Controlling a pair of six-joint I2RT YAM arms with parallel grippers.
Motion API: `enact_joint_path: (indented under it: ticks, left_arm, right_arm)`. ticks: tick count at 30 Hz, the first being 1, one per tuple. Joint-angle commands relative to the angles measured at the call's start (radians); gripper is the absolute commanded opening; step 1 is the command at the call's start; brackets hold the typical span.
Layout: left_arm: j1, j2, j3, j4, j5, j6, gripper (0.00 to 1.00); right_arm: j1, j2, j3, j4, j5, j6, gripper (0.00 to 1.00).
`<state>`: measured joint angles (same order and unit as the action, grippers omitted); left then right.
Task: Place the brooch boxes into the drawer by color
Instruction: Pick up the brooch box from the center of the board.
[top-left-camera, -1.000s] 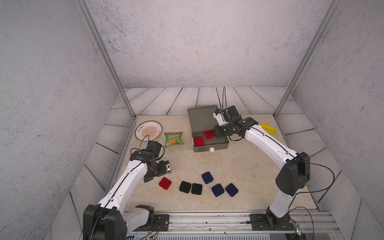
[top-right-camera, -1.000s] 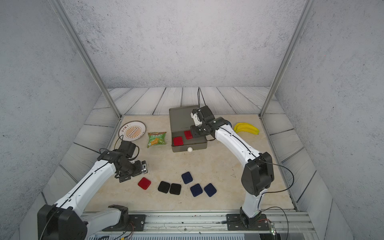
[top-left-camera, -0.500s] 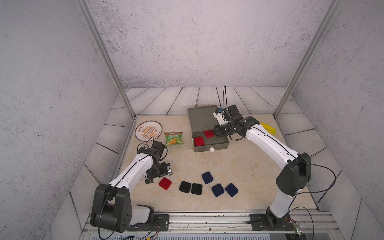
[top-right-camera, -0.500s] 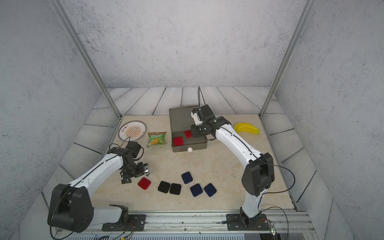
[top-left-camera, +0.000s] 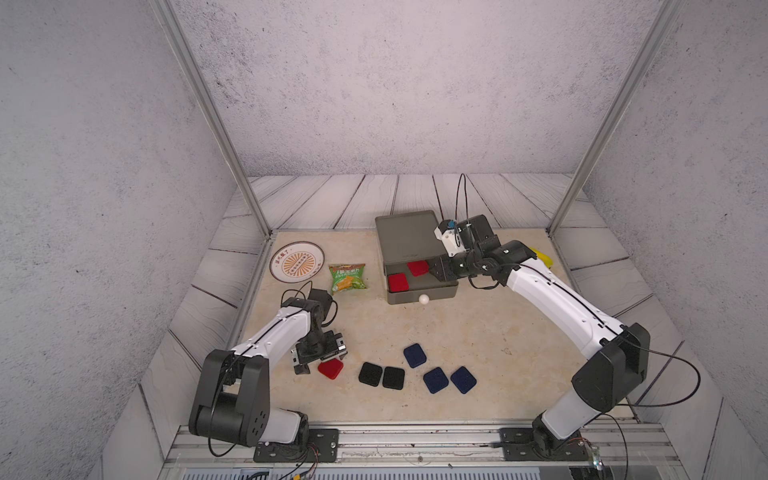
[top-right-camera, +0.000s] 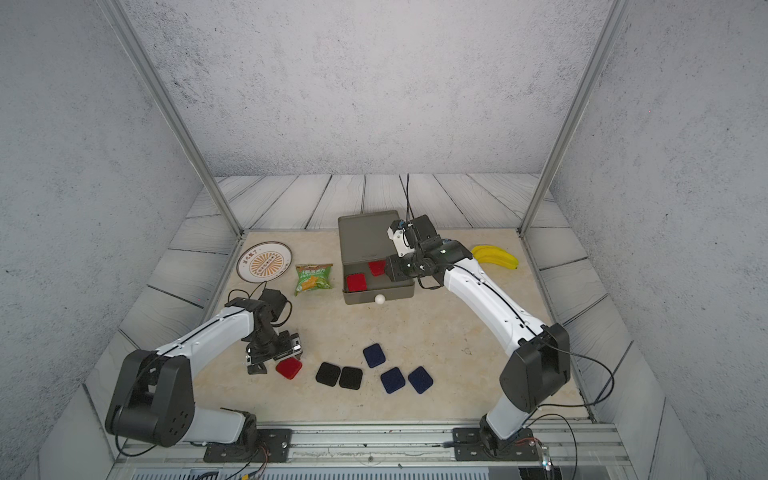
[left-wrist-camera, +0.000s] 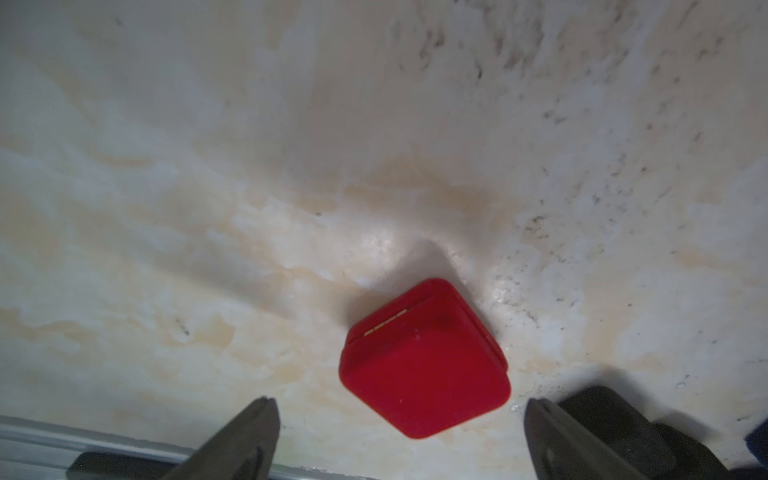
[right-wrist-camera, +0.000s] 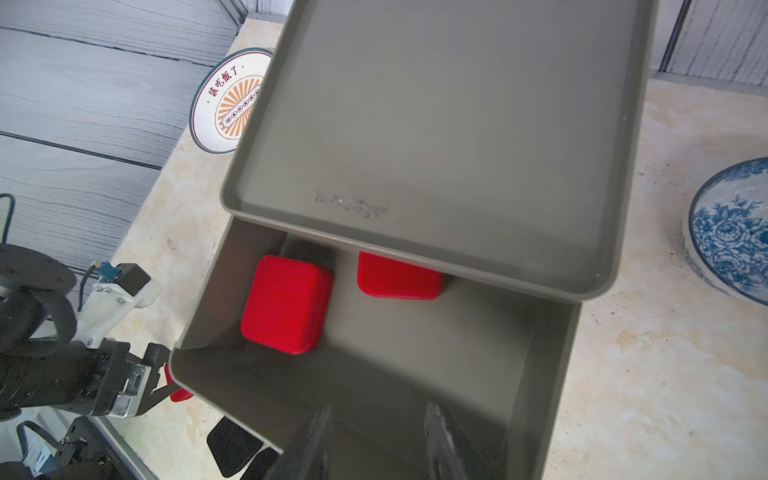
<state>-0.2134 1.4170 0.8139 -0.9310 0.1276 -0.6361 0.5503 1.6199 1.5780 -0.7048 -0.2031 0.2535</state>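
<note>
At the far left of the desk (top-left-camera: 478, 332) we see a round plate (top-left-camera: 296, 261), its lettering too small to read in both top views. Just beside it lies a green snack packet (top-left-camera: 347, 277).

Nearer the front, the left claw (top-left-camera: 320, 361) hangs low over the desk with its jaws spread wide and gripping nothing. In the left wrist view a loose red box (left-wrist-camera: 424, 361) lies flat between its fingers (left-wrist-camera: 249, 436), and neither finger touches it. From above, the claw body hides one corner of that box (top-left-camera: 331, 368).

To its right sit two black boxes (top-left-camera: 370, 373) side by side; we cannot tell if their edges meet. Next come three navy boxes (top-left-camera: 435, 380), each apart from the others.

Farther back stands the grey chest (top-left-camera: 409, 232) with its drawer (top-left-camera: 419, 291) pulled out and a pale knob (top-left-camera: 423, 299) on the front. Anything below that drawer is hidden from these angles. Two red boxes (right-wrist-camera: 286, 305) lie inside; the chest's top covers part of the rear one.

The right claw (right-wrist-camera: 378, 436) hovers above the drawer. Its fingers are blurred and cut off by the frame, but they stand parted with nothing between them.

At the far right, the right arm hides most of a banana (top-right-camera: 494, 255) in a top view. The right wrist view's edge crops a blue-patterned bowl (right-wrist-camera: 731, 232).
</note>
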Motion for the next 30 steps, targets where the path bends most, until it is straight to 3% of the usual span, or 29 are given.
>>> enact_joint_path:
  ticks: [1, 5, 16, 20, 23, 30]
  left_arm:
    - [0.006, 0.025, -0.025, 0.055, 0.017, -0.019, 0.98]
    - [0.006, 0.068, -0.038, 0.12, 0.05, -0.035, 1.0]
    - [0.005, 0.088, -0.068, 0.14, 0.058, -0.022, 0.63]
    - [0.002, 0.073, -0.074, 0.132, 0.058, -0.016, 0.62]
    - [-0.003, 0.058, -0.068, 0.124, 0.053, -0.012, 0.5]
    - [-0.004, -0.007, -0.005, 0.075, 0.058, 0.012, 0.5]
  right_arm:
    - [-0.004, -0.028, -0.025, 0.018, -0.012, -0.016, 0.46]
    - [-0.003, -0.038, -0.04, 0.015, -0.003, -0.026, 0.48]
    - [-0.003, -0.072, -0.071, -0.003, 0.017, -0.036, 0.5]
    - [-0.003, -0.078, -0.071, -0.01, 0.013, -0.033, 0.5]
    - [-0.003, -0.087, -0.076, -0.013, 0.012, -0.028, 0.5]
    - [-0.003, -0.115, -0.081, -0.013, -0.045, -0.023, 0.51]
